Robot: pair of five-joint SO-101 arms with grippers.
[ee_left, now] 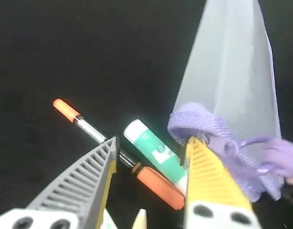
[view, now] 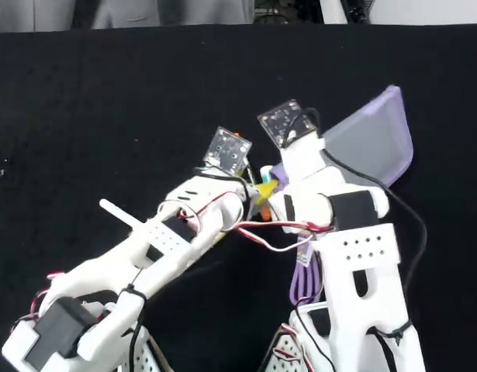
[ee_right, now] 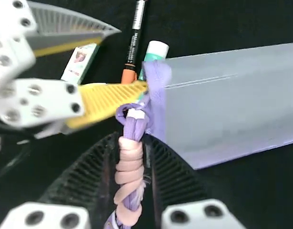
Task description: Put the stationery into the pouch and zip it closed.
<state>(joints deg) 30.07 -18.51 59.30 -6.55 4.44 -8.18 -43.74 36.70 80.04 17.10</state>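
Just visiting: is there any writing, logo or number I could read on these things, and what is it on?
No text here can be read.
Glue stick: a dark round mark on its green label, too blurred to read.
Pen: pale print along the black barrel, too small to read.
Small green-edged packet: a reddish picture and some print, too blurred to read.
Pouch and its pull cord: no print.

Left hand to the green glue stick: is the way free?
Probably yes. The left hand is open with the glue stick lying between its fingers; the orange pen lies alongside and the pouch edge crowds the yellow finger.
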